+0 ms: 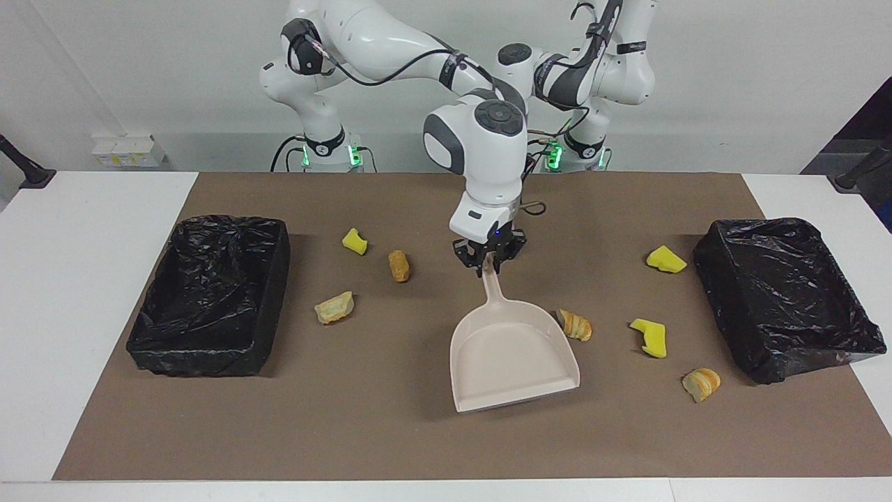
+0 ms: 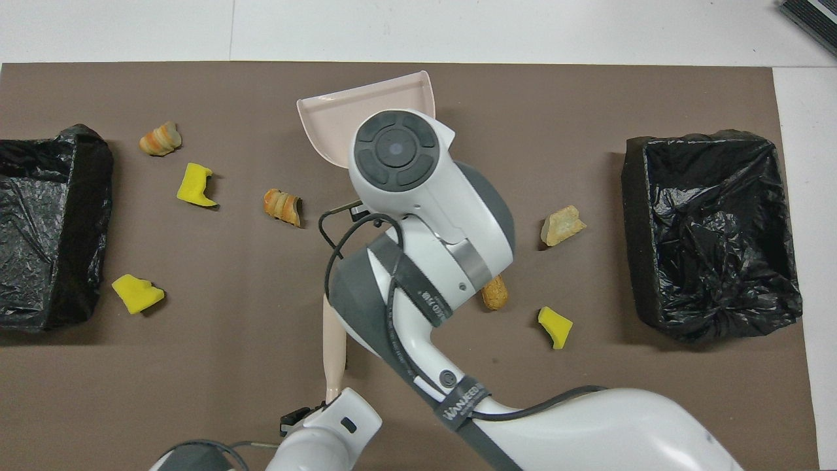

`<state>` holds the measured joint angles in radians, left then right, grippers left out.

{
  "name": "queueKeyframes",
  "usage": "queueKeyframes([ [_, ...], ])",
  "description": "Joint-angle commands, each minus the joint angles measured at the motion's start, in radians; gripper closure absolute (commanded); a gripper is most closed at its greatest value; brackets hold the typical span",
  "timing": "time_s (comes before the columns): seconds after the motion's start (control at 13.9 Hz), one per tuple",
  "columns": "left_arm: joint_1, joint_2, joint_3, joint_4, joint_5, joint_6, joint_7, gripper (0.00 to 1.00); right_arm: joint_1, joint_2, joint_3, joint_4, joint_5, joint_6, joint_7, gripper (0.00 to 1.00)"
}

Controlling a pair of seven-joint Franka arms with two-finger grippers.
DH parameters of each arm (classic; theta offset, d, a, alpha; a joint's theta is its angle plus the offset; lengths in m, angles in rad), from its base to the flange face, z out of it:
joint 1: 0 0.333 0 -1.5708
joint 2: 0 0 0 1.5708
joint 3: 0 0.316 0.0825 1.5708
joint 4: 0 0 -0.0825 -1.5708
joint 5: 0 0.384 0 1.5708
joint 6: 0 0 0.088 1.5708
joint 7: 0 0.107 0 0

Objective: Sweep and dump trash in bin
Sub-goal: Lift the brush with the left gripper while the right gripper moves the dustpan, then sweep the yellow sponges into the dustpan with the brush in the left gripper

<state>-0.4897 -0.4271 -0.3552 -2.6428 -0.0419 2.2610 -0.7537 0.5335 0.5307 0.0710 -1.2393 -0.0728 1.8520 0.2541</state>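
My right gripper point(image 1: 489, 261) is shut on the handle of the beige dustpan point(image 1: 512, 355), whose mouth points away from the robots, mid-table. Trash is scattered: a bread lump point(image 1: 575, 325) beside the pan, and a yellow sponge chunk point(image 1: 650, 337), another point(image 1: 666, 259) and a bread lump point(image 1: 701, 383) toward the left arm's end. A sponge chunk point(image 1: 355, 241) and two tan lumps point(image 1: 398, 265) point(image 1: 334, 307) lie toward the right arm's end. My left gripper point(image 2: 331, 400) is at the end of a beige brush handle point(image 2: 334, 340). The bristles are hidden under the right arm.
Two bins lined with black bags stand on the brown mat, one at the right arm's end point(image 1: 202, 352) and one at the left arm's end point(image 1: 801, 362). The right arm reaches over the table's middle and hides part of it in the overhead view.
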Motion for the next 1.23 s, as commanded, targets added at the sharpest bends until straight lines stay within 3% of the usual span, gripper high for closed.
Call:
queueKeyframes([
  [0.0,0.138,0.01,-0.008,0.073,0.066,-0.096,0.002,1.0,-0.046,-0.104,0.009,-0.132,0.021,-0.011,-0.226,1.0],
  [0.22,0.314,0.034,-0.01,0.145,0.172,-0.159,0.022,1.0,-0.092,-0.106,0.009,-0.134,0.021,-0.056,-0.505,1.0],
  [0.43,0.497,0.145,-0.01,0.249,0.252,-0.221,0.025,1.0,-0.164,-0.092,0.01,-0.141,0.069,-0.047,-0.821,1.0],
  [0.79,0.762,0.177,-0.01,0.241,0.401,-0.247,0.203,1.0,-0.19,-0.08,0.007,-0.141,0.062,-0.037,-1.081,1.0],
  [1.15,0.795,0.175,-0.011,0.129,0.402,-0.192,0.244,1.0,-0.161,-0.017,0.012,-0.131,0.019,0.021,-1.128,1.0],
])
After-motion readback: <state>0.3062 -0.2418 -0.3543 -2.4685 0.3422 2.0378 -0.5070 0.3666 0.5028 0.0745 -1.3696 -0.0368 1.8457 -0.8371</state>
